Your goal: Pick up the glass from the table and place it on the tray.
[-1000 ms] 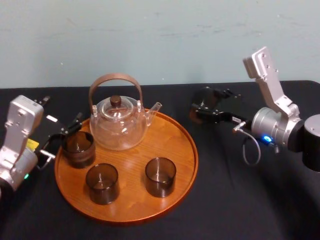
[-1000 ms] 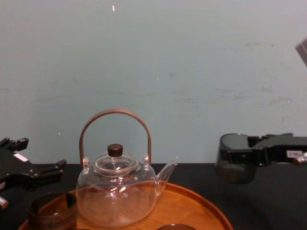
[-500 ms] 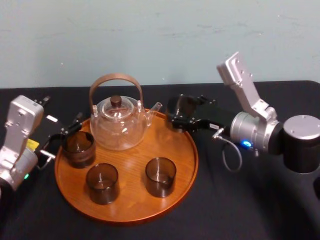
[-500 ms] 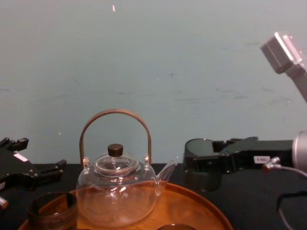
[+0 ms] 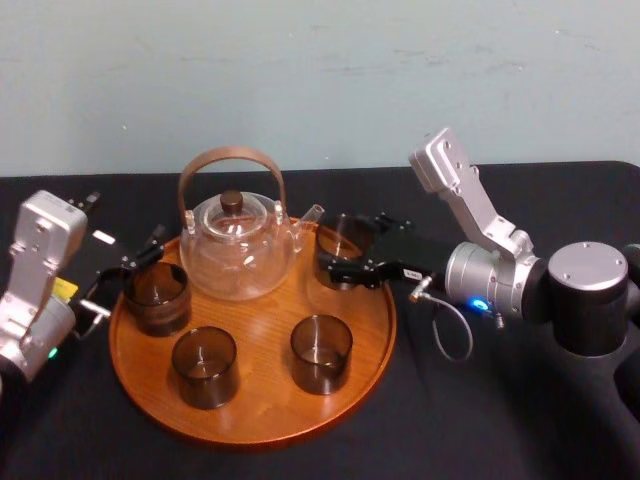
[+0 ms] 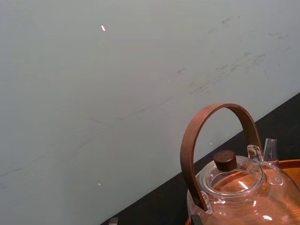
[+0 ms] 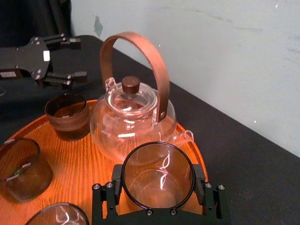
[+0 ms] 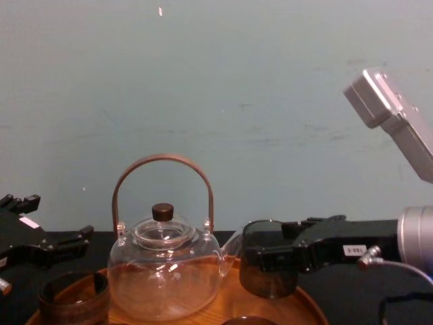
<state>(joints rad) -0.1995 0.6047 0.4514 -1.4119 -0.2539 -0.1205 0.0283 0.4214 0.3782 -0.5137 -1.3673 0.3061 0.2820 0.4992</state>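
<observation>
The glass (image 5: 345, 240) is a smoky tumbler, and my right gripper (image 5: 343, 262) is shut on it around the middle. It hangs low over the back right part of the round wooden tray (image 5: 250, 425), just right of the teapot's spout. The right wrist view looks down into the glass (image 7: 158, 176) between the two black fingers. In the chest view the glass (image 8: 265, 271) has its base about level with the tray's rim (image 8: 298, 305); I cannot tell whether it touches. My left gripper (image 5: 125, 280) stands open at the tray's left edge.
A glass teapot (image 5: 237, 245) with a brown hoop handle stands at the tray's back. Three more dark glasses sit on the tray: back left (image 5: 157, 297), front left (image 5: 204, 366) and front right (image 5: 321, 353). Black cloth covers the table (image 5: 500, 420).
My right gripper has carried the glass leftward from above the black cloth to above the tray and lowered it. The left arm has not moved.
</observation>
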